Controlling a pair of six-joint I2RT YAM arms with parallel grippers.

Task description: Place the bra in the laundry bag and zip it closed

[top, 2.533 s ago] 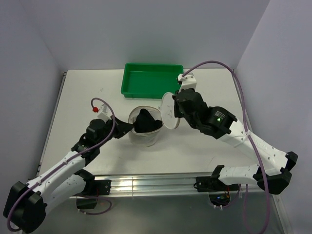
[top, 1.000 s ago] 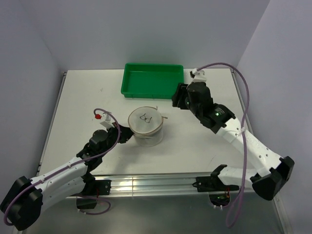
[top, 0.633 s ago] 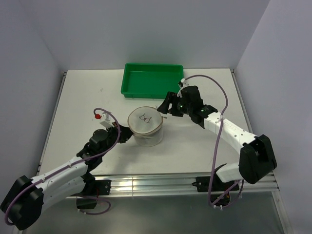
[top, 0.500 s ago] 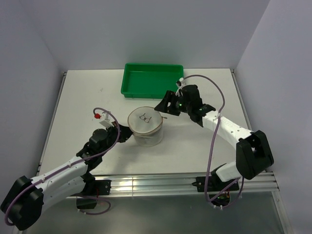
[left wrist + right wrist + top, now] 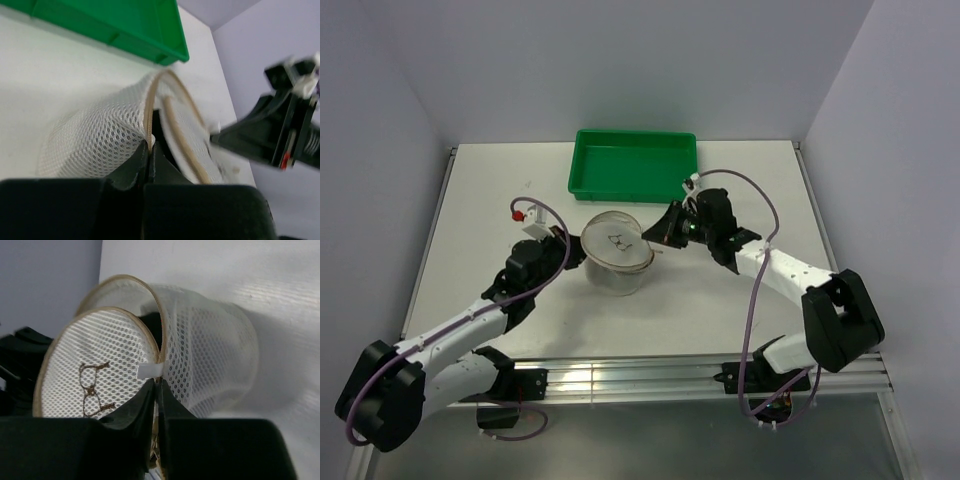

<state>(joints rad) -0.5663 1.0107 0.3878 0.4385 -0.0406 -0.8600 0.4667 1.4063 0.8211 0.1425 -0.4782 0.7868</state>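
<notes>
The laundry bag (image 5: pixel 617 262), a white mesh cylinder, is tipped with its round lid (image 5: pixel 617 239) facing up and towards the camera. My left gripper (image 5: pixel 579 252) is shut on the tan rim at its left side, which also shows in the left wrist view (image 5: pixel 149 149). My right gripper (image 5: pixel 659 236) is shut on the rim at its right side, just below a white tab (image 5: pixel 150 370) in the right wrist view (image 5: pixel 157 386). The lid (image 5: pixel 95 365) stands slightly ajar. The black bra (image 5: pixel 153 324) shows only as dark fabric in the gap.
The green tray (image 5: pixel 633 164) stands just behind the bag, and its corner shows in the left wrist view (image 5: pixel 150 30). The white table (image 5: pixel 480 200) ends in a metal rail at the near edge. Purple walls close in the back and sides.
The lid, open over the bra 2.5 s ago, now lies on the bag. My right gripper came back to the right rim. My left gripper moved slightly towards the back, and the bag has tipped.
</notes>
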